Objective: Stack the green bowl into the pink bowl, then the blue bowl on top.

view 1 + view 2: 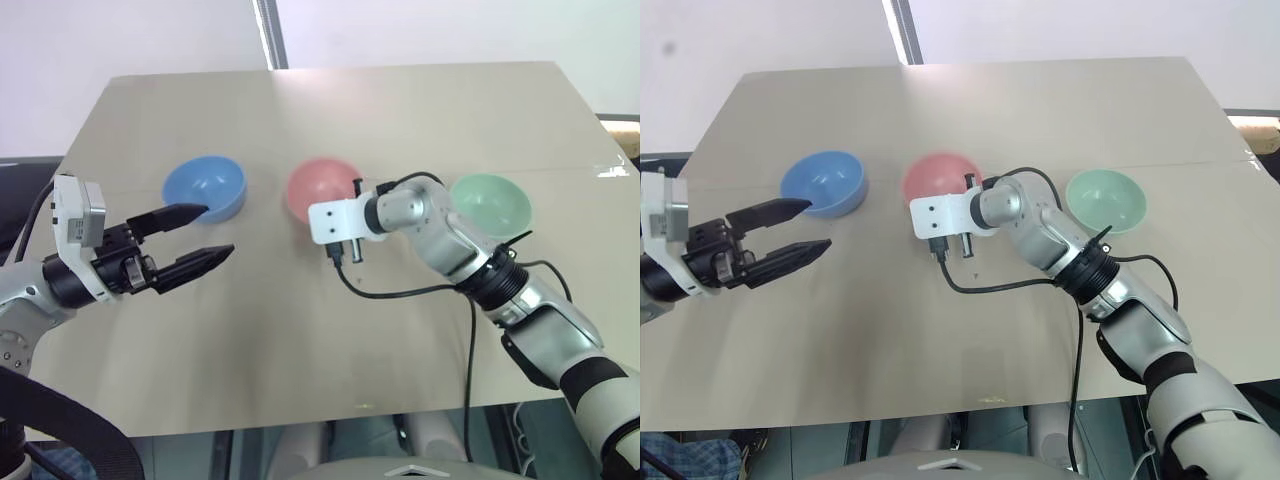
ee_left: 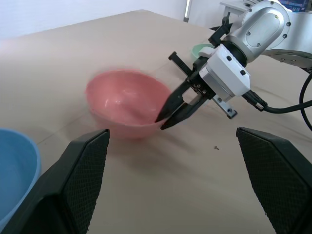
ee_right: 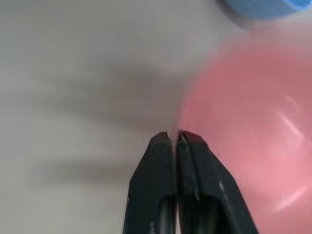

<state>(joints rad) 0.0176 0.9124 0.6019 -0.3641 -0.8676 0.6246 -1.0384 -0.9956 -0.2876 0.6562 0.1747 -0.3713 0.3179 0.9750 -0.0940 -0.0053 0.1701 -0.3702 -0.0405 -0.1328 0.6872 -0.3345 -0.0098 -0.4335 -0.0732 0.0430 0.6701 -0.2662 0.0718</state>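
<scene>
From the head views, three bowls sit in a row on the tan surface (image 1: 330,120), each apart from the next; the blue bowl (image 1: 205,187) is on the robot's left, the pink bowl (image 1: 322,189) in the middle, the green bowl (image 1: 490,203) on the right; none is stacked in another. The left gripper (image 1: 205,233) hangs just in front of the blue bowl with its two black fingers spread wide and nothing between them; the upper fingertip overlaps the blue bowl's near rim in the picture, though contact cannot be told. The right arm reaches across in front of the green bowl, its white wrist block at the near edge of the pink bowl; a black cable loops from it over the surface.

In the left wrist view, the left fingers (image 2: 80,178) stand far apart at the bottom corners; between them lies the pink bowl, upright and empty, and the right gripper (image 2: 165,119) points at its rim with fingers pressed together, the tips at or just beside the rim; a slice of the blue bowl shows at the edge.

In the right wrist view, the right fingers (image 3: 192,161) are closed with barely a slit, apparently nipping the pink bowl's rim, though blur hides the contact.
</scene>
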